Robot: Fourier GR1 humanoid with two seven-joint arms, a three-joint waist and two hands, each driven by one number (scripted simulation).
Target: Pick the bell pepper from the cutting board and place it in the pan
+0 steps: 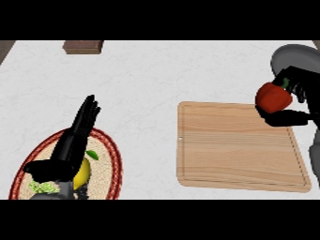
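Observation:
A red bell pepper (pixel 273 97) with a green stem is held in my right hand (pixel 308 101), whose fingers and thumb curl round it. The pepper hangs above the far right corner of the wooden cutting board (pixel 239 147), right at the near rim of the grey pan (pixel 302 58). The pan lies at the far right, partly hidden by my right hand. My left hand (pixel 72 140) rests open with straight fingers over a woven plate at the lower left.
A woven plate with a red rim (pixel 114 154) holds a yellow lemon (pixel 84 171) and something green under my left hand. A small brown wooden block (pixel 83 46) sits at the counter's far edge. Dark wood borders the counter at the far left.

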